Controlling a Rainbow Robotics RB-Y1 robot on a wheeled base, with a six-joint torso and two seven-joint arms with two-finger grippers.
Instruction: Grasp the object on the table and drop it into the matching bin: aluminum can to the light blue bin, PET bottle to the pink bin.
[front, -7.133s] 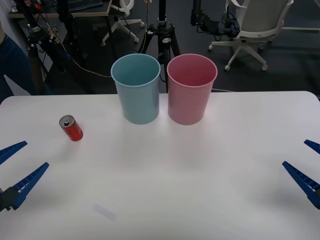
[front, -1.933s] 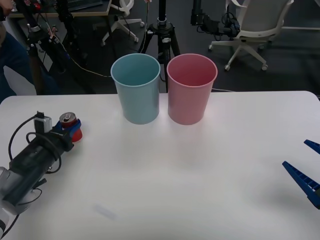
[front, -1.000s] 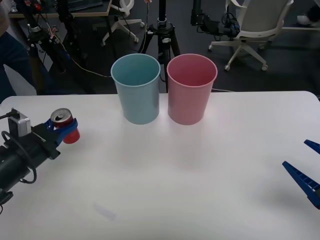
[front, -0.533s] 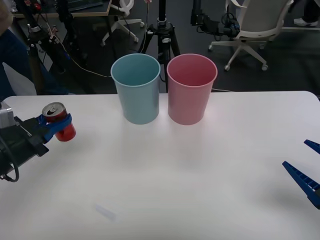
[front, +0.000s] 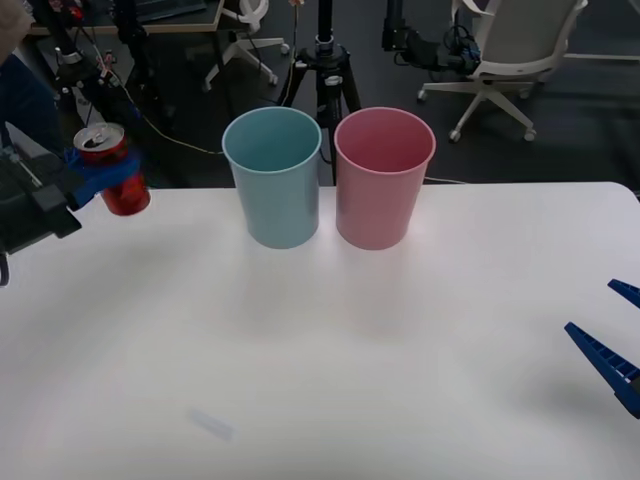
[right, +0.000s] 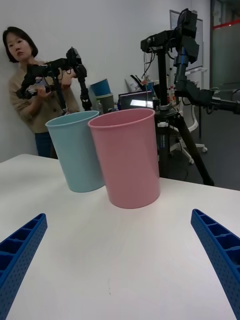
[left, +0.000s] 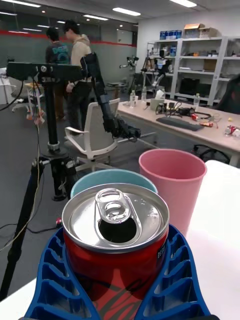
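At the far left, the left gripper (front: 100, 175) is clamped on the can (front: 112, 170), its blue fingers (left: 177, 272) wrapped round the red body from both sides. The can is upright, its long axis vertical, silver lid and pull tab on top, and it hangs clear above the bench (front: 330, 340) near the left edge.

The relation the coming move turns on: the blue bin (front: 272, 176) lies to the right of the held can, well apart from it, with open bench between. From the left wrist view the blue bin's (left: 112, 179) rim sits directly behind the can (left: 116, 235), with the pink bin (left: 172, 187) beside it, so the gripper seems aimed about the right way. The can's base looks roughly level with the bin's rim, so a little more height may be needed for it to pass over the rim.

The pink bin (front: 384, 176) stands just right of the blue one, nearly touching; it is the wrong target for a can.

At the far right, the right gripper (front: 618, 345) waits well above the bench, fingers (right: 20, 250) spread wide and holding nothing, much farther from the can than the left.
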